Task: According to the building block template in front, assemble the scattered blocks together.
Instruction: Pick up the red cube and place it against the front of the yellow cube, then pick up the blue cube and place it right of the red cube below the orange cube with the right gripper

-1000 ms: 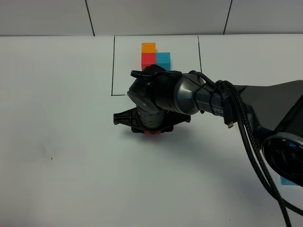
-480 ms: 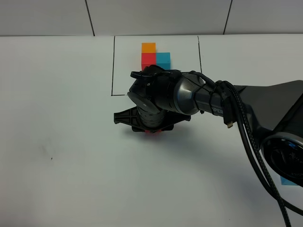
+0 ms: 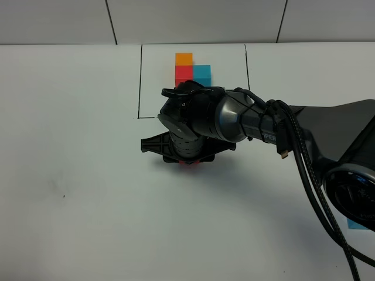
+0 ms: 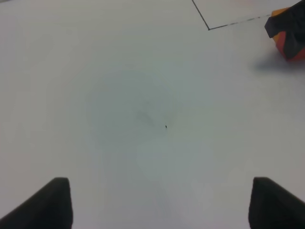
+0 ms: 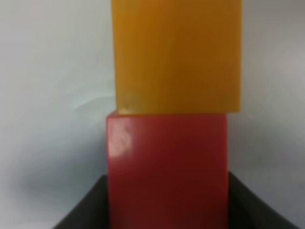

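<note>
Overhead arrangement during block assembly. The right arm enters from about 4 o'clock and stretches across the white table (image 3: 88, 175) to the centre, its wrist bent steeply downward so that the right gripper (image 3: 187, 159) points at the surface just outside the black drawn rectangle (image 3: 139, 82). The building block template (image 3: 185, 75) lies inside that rectangle at 12 o'clock of the gripper: an orange cube at the far end, a red cube nearer, a blue cube joined at the red one's 3 o'clock side. The wrist camera shows the dark fingers (image 5: 86, 210) pressed against opposite sides of the red cube (image 5: 167, 162), which they clamp. The orange cube (image 5: 176, 57) lies face to face against the red cube beyond the fingertips, shifted slightly sideways, and no finger touches it. A sliver of the light blue cube (image 3: 354, 224) shows at about 4 o'clock, well apart from the other two and partly hidden behind the arm's base. The left gripper (image 4: 159, 183) hangs over bare table with its two fingers spread wide, holding and touching nothing.
</note>
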### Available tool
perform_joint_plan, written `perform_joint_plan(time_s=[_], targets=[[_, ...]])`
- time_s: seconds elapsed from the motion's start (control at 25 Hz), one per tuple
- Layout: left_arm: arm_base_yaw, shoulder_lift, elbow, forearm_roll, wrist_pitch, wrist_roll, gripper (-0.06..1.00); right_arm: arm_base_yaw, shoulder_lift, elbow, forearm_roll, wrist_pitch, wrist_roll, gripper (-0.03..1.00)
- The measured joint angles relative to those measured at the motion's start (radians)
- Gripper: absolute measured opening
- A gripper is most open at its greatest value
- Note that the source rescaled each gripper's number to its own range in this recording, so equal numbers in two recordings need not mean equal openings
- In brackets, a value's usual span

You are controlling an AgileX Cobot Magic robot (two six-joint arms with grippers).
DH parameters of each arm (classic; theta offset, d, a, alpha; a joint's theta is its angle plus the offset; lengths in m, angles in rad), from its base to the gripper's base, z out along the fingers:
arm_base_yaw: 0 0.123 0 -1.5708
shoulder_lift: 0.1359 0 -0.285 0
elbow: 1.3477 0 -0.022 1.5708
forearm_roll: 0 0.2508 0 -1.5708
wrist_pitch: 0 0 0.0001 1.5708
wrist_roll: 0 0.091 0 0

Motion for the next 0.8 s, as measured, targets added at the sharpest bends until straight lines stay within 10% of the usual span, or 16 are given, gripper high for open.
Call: perform_joint_plan(time_s=[0.4, 0.8], targets=[[0.000, 0.000, 0.000, 0.000, 0.000, 0.000, 0.88, -0.001, 0.000, 0.000, 0.006, -0.002, -0.009, 0.07], [0.000, 0.000, 0.000, 0.000, 0.000, 0.000, 0.88, -0.009, -0.060, 0.000, 0.007, 0.021, -0.055, 0.60]])
